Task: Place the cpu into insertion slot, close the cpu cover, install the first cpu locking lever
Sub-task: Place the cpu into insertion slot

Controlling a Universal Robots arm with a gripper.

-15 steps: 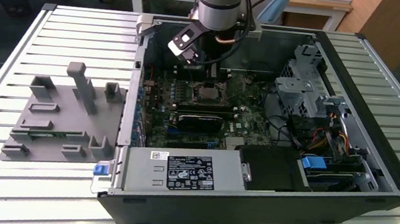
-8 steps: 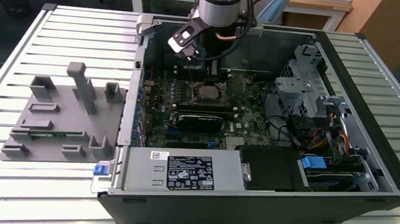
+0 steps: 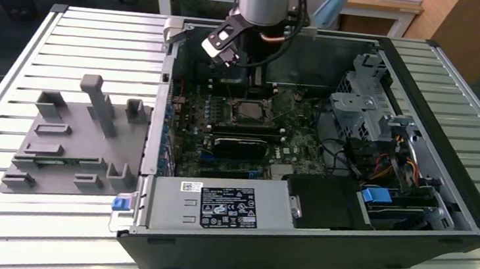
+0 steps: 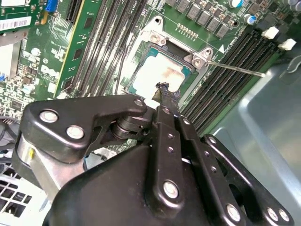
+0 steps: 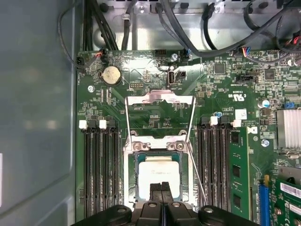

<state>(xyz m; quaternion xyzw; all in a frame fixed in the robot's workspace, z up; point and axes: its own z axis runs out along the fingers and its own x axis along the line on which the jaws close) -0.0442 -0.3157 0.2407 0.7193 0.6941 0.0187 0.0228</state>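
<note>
In the first wrist view the black metal pincer [image 5: 161, 188] has its two slim fingers pressed together, gripping nothing, with their tips on the dull silver-tan square cpu [image 5: 149, 172]. The chip sits in the black, silver-rimmed insertion slot [image 5: 129, 175], upper centre of the exterior view. The thin silvery windowed cpu cover [image 5: 160, 98] stands open.

Slatted white table [image 3: 83, 27] carries two things. Open black PC case [image 3: 298, 259] sits toward the exterior view's right. Grey moulded fixture tray [image 3: 53, 149] lies flat just beside it, on the left.
</note>
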